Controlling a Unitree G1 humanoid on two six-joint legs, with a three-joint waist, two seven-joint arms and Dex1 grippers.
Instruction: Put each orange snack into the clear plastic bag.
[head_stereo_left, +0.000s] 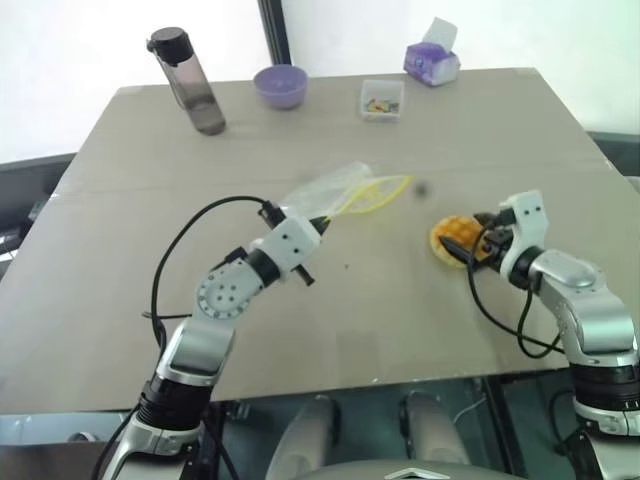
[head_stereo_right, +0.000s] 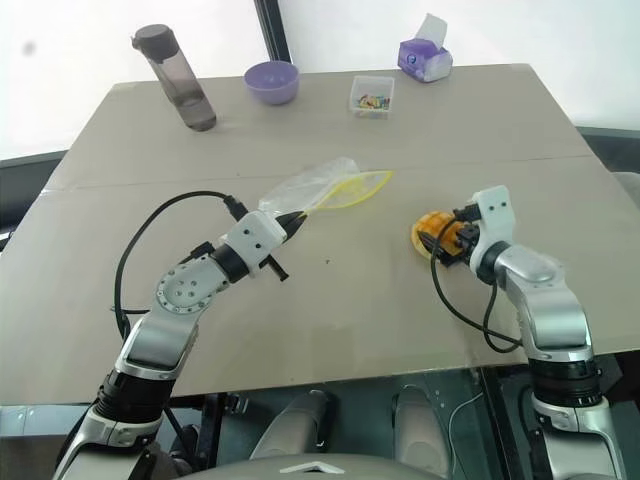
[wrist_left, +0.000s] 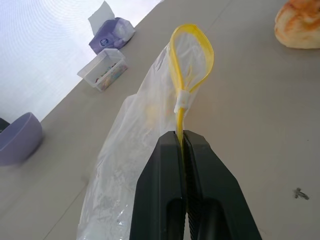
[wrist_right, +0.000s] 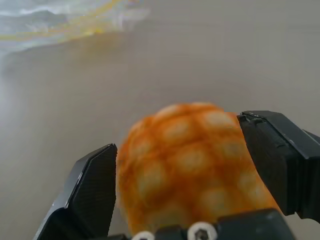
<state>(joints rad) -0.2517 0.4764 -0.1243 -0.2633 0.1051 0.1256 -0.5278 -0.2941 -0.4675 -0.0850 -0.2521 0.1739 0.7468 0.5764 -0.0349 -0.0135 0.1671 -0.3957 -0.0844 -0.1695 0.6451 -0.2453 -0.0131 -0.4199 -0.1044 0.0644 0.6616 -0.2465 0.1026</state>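
The orange snack (head_stereo_left: 450, 238), a round bun with a criss-cross top, rests on the table at the right. My right gripper (wrist_right: 175, 135) is open, one black finger on each side of the bun and close against it. The clear plastic bag (head_stereo_left: 328, 188) lies crinkled near the table's middle, its yellow seal strip (wrist_left: 192, 60) looped open toward the bun. My left gripper (wrist_left: 181, 136) is shut on the yellow strip at the bag's near end. The bun (wrist_left: 299, 22) lies a short way beyond the bag's mouth.
Along the far edge of the table (head_stereo_left: 120, 300) stand a dark water bottle (head_stereo_left: 190, 82), a purple bowl (head_stereo_left: 280, 86), a small clear box of colourful bits (head_stereo_left: 382, 99) and a purple tissue pack (head_stereo_left: 432, 60). Black cables hang from both wrists.
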